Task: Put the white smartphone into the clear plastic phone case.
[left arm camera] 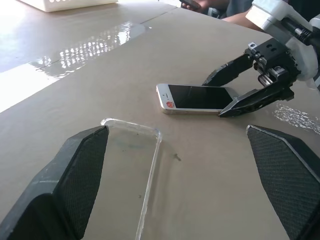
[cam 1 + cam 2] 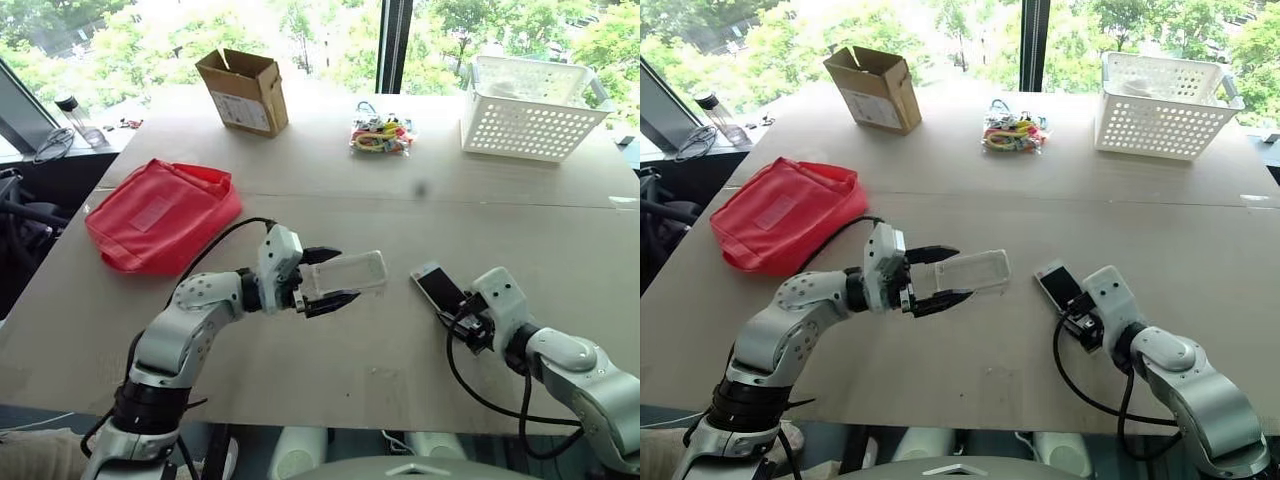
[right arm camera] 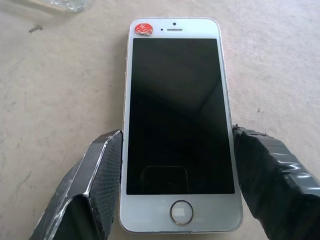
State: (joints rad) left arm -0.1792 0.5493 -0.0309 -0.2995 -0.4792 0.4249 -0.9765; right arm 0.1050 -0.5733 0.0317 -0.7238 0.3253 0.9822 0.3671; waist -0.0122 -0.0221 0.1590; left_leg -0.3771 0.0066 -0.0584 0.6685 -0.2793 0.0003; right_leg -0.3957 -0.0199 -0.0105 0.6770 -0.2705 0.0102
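The white smartphone lies flat on the tan table, screen up, with a red sticker at its far end. My right gripper is shut on it: one finger rests against each long edge near the home button. To the phone's left, the clear plastic phone case sits between the fingers of my left gripper. That gripper is open wide. The case rests beside one finger, and a broad gap separates it from the other finger. In the left wrist view, the phone shows beyond the case, with the right gripper's fingers on it.
A red pouch lies at the left. An open cardboard box stands at the back left, and a white perforated basket at the back right. Between them sits a bundle of colourful small items. A seam crosses the table.
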